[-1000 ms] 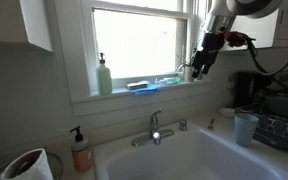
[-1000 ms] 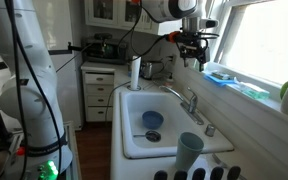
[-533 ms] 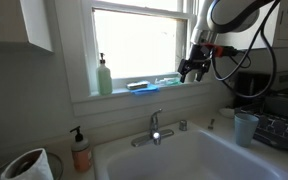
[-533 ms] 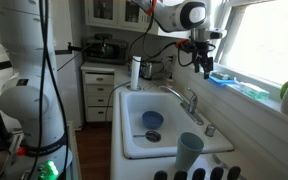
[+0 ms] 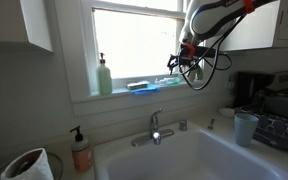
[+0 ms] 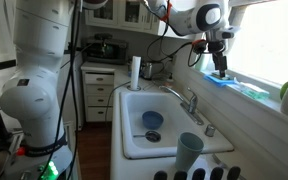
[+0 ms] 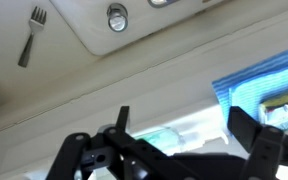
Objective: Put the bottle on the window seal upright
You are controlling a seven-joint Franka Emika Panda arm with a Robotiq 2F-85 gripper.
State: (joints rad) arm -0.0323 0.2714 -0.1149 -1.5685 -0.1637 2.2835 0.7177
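Hovering just above the window seal (image 5: pixel 119 94), my gripper (image 5: pixel 184 66) has its fingers (image 7: pixel 256 140) spread well apart, clamped on nothing. The wrist view cuts off the fingers at the bottom edge, and the pale green shape between them is the bottle. In an exterior view the bottle (image 5: pixel 167 80) is a small teal smear that looks to be lying flat on the ledge just below me. My arm (image 5: pixel 219 15) arches in from above, wrist bent down. A blue cloth (image 7: pixel 259 85) lies just beside.
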